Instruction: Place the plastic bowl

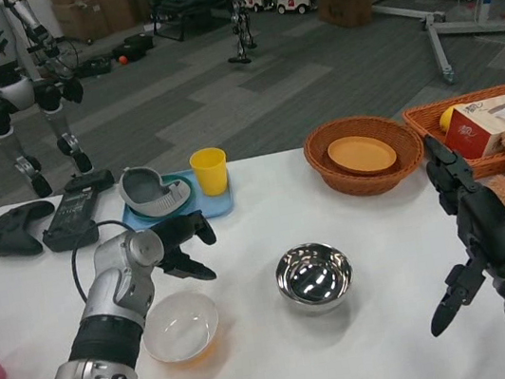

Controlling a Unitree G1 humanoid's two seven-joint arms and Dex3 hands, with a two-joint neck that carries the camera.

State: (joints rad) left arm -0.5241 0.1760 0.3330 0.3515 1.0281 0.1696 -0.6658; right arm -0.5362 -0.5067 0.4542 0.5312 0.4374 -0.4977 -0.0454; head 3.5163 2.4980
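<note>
Just below the released left robot hand (183,247), seemingly apart: plastic bowl (180,328) on table (373,343).

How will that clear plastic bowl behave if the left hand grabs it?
The plastic bowl looks thin and translucent, so probably light and a bit flexible. Its smooth rounded wall may slip or skid on the table. The left hand hovers just above it, empty.

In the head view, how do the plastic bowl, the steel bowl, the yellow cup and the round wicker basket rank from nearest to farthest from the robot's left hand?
Measured from the left hand:
1. Plastic bowl, just below the hand, toward the table's front.
2. Yellow cup, behind the hand on the blue tray. These first two are nearly tied.
3. Steel bowl, to the right, mid-table.
4. Round wicker basket, far right at the back.
</note>
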